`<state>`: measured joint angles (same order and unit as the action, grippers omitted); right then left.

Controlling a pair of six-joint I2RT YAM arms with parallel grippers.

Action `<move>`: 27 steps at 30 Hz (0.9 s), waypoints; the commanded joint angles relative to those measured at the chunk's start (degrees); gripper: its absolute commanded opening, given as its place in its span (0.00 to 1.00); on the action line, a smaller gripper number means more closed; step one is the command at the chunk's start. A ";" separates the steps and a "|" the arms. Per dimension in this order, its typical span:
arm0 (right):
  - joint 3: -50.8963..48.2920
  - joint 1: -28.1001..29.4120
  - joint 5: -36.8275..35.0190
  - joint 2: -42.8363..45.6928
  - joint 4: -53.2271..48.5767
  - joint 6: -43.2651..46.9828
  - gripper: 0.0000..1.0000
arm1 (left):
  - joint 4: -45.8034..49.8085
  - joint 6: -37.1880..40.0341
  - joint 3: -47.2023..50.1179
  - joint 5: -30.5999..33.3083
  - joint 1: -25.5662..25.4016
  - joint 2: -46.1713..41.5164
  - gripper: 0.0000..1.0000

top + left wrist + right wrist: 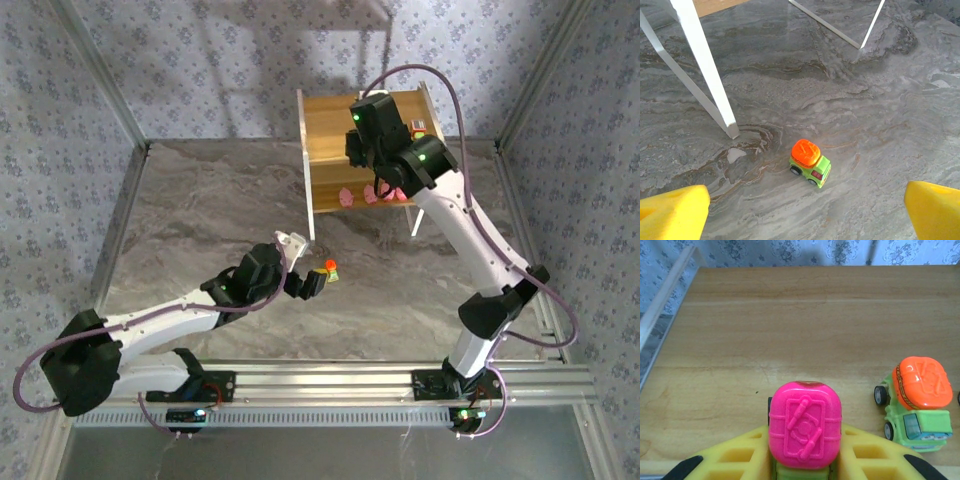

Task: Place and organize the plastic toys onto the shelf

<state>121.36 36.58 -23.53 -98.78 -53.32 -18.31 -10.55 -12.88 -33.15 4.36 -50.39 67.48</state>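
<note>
Magenta-topped car (805,430) underside cut off below

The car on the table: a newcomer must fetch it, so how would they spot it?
Find the wooden shelf. Just before its white left leg, on the grey marbled table, sits a small car. It alone stands on the table: green body, orange top.

- Right gripper (805,456): car 1 (805,432) sits between its fingers, at the near edge of the shelf (790,325) top board.
- Car 2 (916,399): on that board, just right of the gripper, apart from car 1.
- Blobs (348,197): in a row on the lower tier, below the right gripper.
- Left gripper (802,215): over the table (880,125), in front of the shelf.
- Car 3 (810,163): on the table, just ahead of the left gripper, midway between its fingers.
- Near leg (705,75): ahead and left of car 3.
- Far legs (872,25): farther ahead, to the right.
</note>
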 commanded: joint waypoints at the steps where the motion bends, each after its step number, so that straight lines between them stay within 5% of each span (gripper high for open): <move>1: 2.62 -1.13 1.99 -1.29 -2.40 1.40 0.31 | -0.57 1.01 0.62 0.84 -0.42 -1.42 1.00; 27: 3.71 -3.86 4.52 -3.70 -3.20 2.34 0.33 | -0.43 1.27 0.25 1.30 -0.41 -0.52 1.00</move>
<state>123.17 33.10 -19.66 -102.06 -55.11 -17.04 -10.52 -12.47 -33.15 4.99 -50.39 67.48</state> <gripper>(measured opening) 0.326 0.996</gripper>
